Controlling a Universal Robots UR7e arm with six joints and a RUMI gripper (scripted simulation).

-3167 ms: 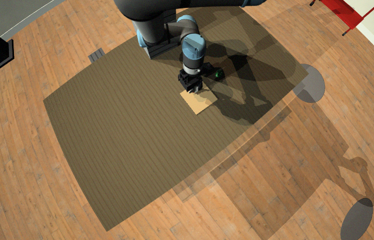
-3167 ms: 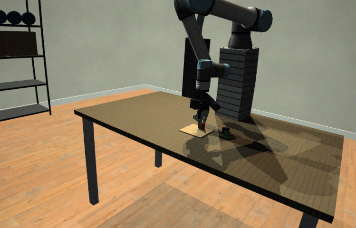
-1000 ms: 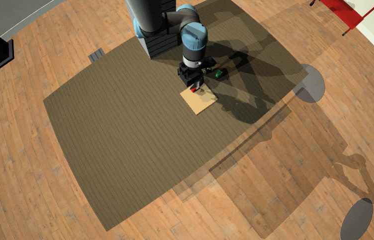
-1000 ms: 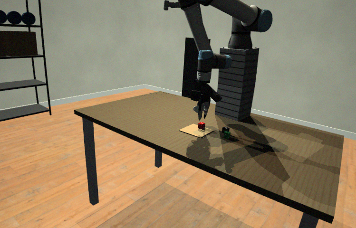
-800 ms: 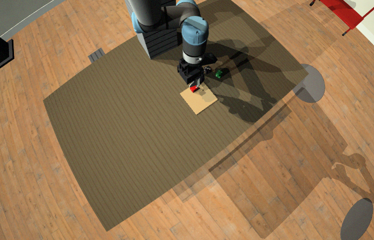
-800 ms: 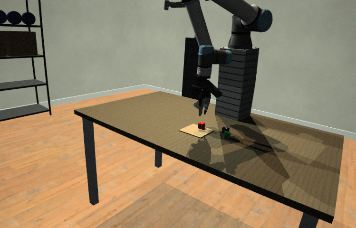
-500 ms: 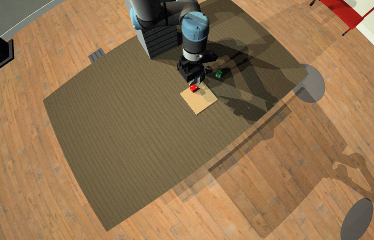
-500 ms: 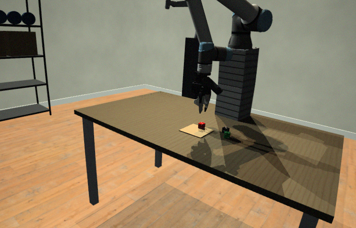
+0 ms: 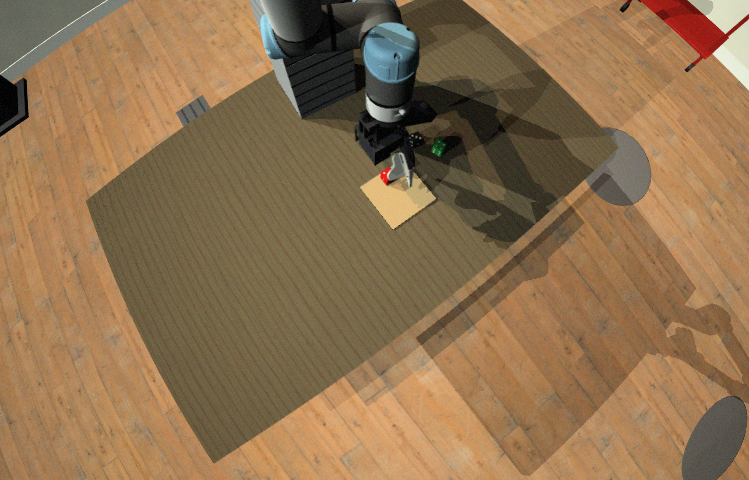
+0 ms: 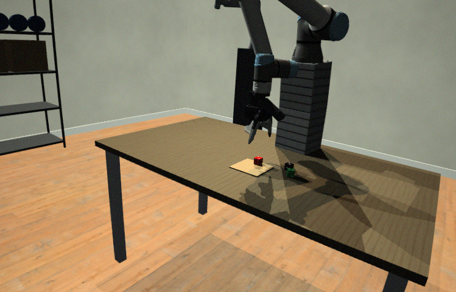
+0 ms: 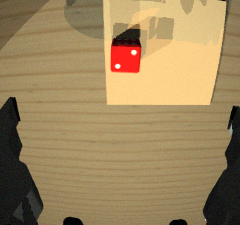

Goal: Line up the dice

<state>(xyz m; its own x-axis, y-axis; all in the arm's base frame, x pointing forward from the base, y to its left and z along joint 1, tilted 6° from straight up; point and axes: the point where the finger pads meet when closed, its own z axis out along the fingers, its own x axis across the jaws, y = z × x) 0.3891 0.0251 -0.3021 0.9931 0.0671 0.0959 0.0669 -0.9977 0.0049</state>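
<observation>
The red die (image 9: pixel 385 176) (image 10: pixel 258 160) (image 11: pixel 125 59) sits flat on the pale square mat (image 9: pixel 393 214) (image 10: pixel 241 167) (image 11: pixel 175 85), with two pips on top. In the wrist view it is close inside the mat's left edge. My gripper (image 9: pixel 400 178) (image 10: pixel 259 139) (image 11: pixel 125 103) is wide open and empty, raised above the red die. A black die (image 9: pixel 415 139) (image 10: pixel 288 165) and a green die (image 9: pixel 439 147) (image 10: pixel 290 173) stand close together on the table, off the mat. Their top numbers are too small to tell.
The wooden table (image 9: pixel 235 249) (image 10: pixel 172 155) carries the mat and dice. The slatted pedestal (image 9: pixel 324 86) (image 10: pixel 295 112) under the arm stands behind the dice. Arm shadows fall across the table around the black and green dice and on part of the mat.
</observation>
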